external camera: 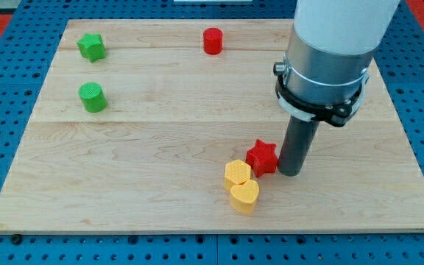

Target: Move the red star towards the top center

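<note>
Red star [261, 157]: a small, chunky block of bright red with short blunt points, its flat top face slightly lighter than its shaded sides; it lies flat on the table, right of centre and in the lower half of the view.
My tip [289, 174]: the lower end of the dark rod stands just at the view's right of the red star, touching it or very nearly so; the exact contact cannot be made out.
Hand: the arm carries none, only the straight rod, so there is nothing spread or pressed together to tell of.
Arm: a wide white and grey cylinder with a black collar comes down from the view's top right, and the rod goes on below it.
Yellow blocks: two lie at the lower left of the red star, the upper yellow block [237, 173] just beside the star, the lower yellow block [244, 196], heart-like in shape, touching the upper one.
Red cylinder [212, 40]: upright near the view's top centre, well apart from the red star.
Green star [91, 46]: near the view's top left corner.
Green cylinder [92, 97]: below the green star, at the view's left.
Table [146, 162]: a pale wooden board with visible grain, resting on a blue perforated surface [6, 243].
</note>
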Available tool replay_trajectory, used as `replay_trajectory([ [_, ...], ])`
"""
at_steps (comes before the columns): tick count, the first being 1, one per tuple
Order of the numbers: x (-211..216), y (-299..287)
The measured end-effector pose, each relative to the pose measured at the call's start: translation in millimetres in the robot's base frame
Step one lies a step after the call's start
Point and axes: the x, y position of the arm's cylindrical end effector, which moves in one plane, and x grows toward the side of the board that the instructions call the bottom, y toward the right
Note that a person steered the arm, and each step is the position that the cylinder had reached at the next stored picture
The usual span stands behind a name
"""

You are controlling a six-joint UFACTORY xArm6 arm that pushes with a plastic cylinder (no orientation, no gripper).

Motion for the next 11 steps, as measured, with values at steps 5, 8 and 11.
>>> replay_trajectory([
  [5,31,0],
  [8,-71,-112],
  [11,-107,-164],
])
